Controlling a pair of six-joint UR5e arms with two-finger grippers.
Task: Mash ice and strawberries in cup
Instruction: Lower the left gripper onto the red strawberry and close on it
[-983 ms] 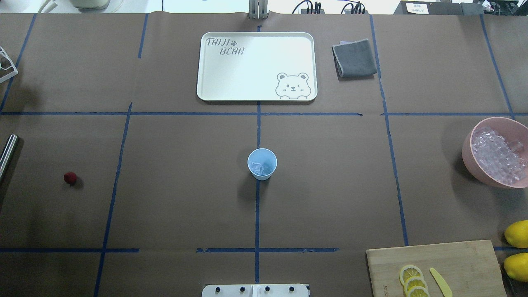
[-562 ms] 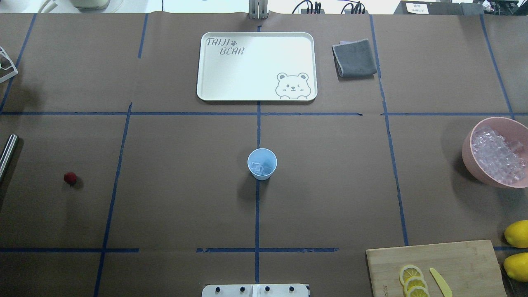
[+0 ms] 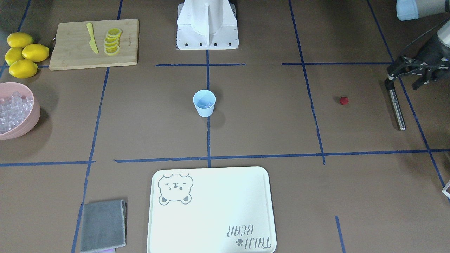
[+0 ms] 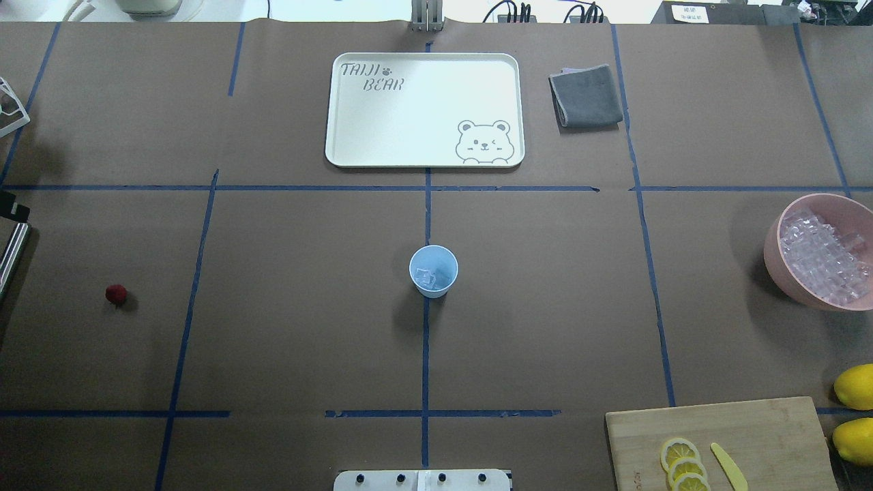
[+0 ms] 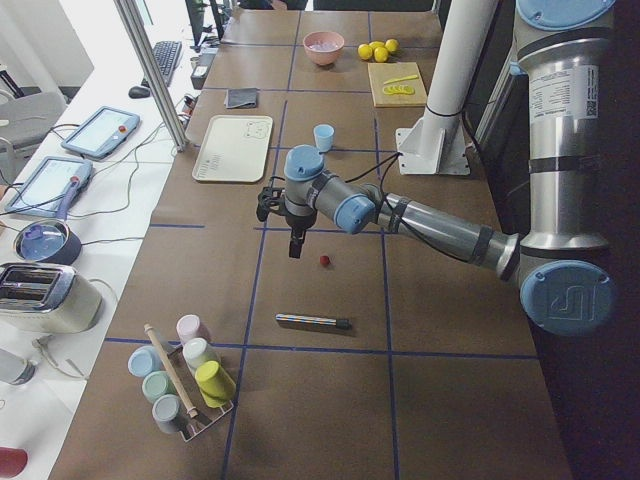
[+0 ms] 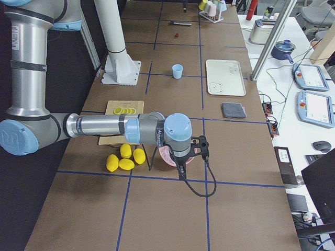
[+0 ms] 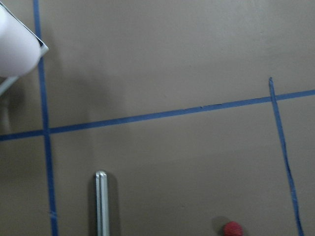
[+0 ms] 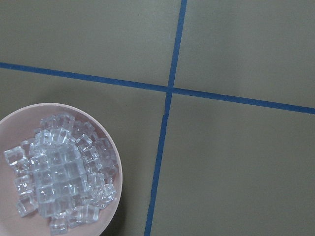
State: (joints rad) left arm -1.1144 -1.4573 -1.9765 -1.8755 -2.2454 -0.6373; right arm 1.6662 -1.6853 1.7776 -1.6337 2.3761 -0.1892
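The pale-blue cup stands upright at the table's middle with a few ice cubes in it; it also shows in the front view. The strawberry lies alone on the table far to the cup's left, also in the left wrist view. My left gripper hovers open and empty above the table near a metal rod that lies flat beside the berry. My right gripper hangs by the pink bowl; it is open.
The pink bowl of ice cubes sits at the right edge. A white tray and grey cloth lie at the back. A cutting board with lemon slices, a yellow knife and lemons sits front right.
A black part of my left gripper has come into the overhead view at the left edge, above the rod. Cup, strawberry and rod have not moved.
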